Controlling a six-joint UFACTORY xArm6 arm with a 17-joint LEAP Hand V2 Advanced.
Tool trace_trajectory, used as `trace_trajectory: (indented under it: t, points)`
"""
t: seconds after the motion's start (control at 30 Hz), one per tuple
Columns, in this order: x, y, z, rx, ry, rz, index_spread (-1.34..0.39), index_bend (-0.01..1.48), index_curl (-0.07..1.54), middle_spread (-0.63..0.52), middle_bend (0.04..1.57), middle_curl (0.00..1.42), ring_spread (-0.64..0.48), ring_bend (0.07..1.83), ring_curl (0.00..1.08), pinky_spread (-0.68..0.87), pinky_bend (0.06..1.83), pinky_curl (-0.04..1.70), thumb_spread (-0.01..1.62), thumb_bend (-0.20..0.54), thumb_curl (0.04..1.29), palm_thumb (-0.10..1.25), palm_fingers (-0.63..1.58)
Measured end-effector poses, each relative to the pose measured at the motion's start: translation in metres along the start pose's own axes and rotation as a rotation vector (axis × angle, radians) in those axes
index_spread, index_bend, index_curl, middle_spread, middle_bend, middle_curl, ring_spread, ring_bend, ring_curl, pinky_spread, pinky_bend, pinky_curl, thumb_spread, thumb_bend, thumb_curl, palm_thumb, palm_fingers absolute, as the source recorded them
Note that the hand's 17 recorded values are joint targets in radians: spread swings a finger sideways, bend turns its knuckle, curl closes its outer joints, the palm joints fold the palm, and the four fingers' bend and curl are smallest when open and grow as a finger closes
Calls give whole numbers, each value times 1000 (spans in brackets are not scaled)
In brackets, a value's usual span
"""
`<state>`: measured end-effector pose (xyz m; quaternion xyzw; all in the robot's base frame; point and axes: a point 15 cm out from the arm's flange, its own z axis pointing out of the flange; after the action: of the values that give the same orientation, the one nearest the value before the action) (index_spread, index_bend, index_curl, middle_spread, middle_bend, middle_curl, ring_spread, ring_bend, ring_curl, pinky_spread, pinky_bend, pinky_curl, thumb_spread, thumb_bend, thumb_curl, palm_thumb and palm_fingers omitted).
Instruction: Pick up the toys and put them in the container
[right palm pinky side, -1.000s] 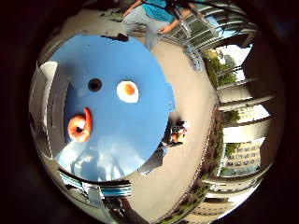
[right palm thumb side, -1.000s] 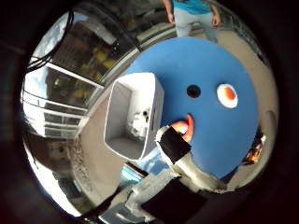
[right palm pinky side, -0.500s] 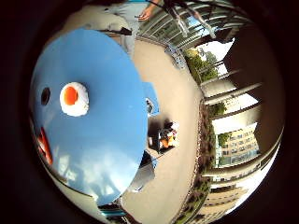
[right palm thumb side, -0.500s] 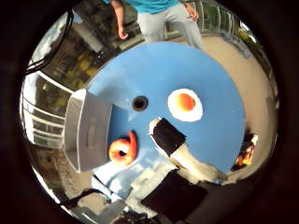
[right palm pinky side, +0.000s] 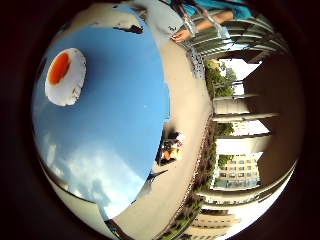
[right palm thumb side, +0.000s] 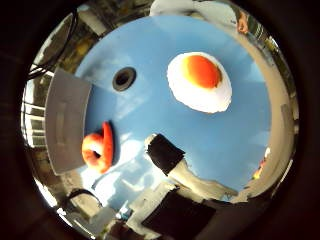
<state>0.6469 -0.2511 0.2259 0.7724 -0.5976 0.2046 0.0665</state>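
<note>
A fried-egg toy (right palm thumb side: 200, 82), white with an orange yolk, lies on the round blue table (right palm thumb side: 150, 115) and fills much of the thumb side view, so it is close under my palm. An orange and red curled toy (right palm thumb side: 97, 147) lies on the table beside the grey container (right palm thumb side: 65, 127), which sits at the table's edge. My hand (right palm thumb side: 175, 170) shows one black-tipped white finger reaching out straight over the table between the two toys, touching neither. It holds nothing.
A black round hole (right palm thumb side: 124, 78) marks the table's middle. The table's rim (right palm pinky side: 162, 125) drops to tan pavement, where a small orange and black object (right palm pinky side: 170, 150) stands. Railings and buildings lie beyond.
The views have shifted toward the fried-egg toy, which now looks much larger in both. The orange toy has left the little finger side view. The toys have not moved on the table.
</note>
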Motion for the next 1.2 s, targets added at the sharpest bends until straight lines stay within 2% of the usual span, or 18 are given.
trace_trajectory:
  t: [0.37,0.8,0.97,1.03,1.1,1.2]
  points:
    - [-9,-8,17,4,23,-48,-144,185,302,-8,188,325,299,381,287,493,687,61,1094,-31,266,196,426]
    - [-29,-12,41,-19,30,-101,-143,200,277,-38,207,324,309,521,306,530,730,9,1099,-29,268,200,677]
    - [-31,-12,44,-21,29,-110,-176,210,271,-65,235,327,297,618,315,542,740,-13,1105,-26,270,215,898]
    - [-32,-14,43,-15,30,-117,-211,227,264,-88,277,333,276,644,312,539,774,-9,1114,-18,275,243,1068]
    - [-32,-19,41,0,34,-123,-274,280,285,-107,358,361,250,647,322,532,856,16,1126,-5,285,292,1235]
    - [-34,-22,38,9,37,-130,-394,472,351,-117,557,433,191,735,365,525,887,16,1139,24,320,427,1438]
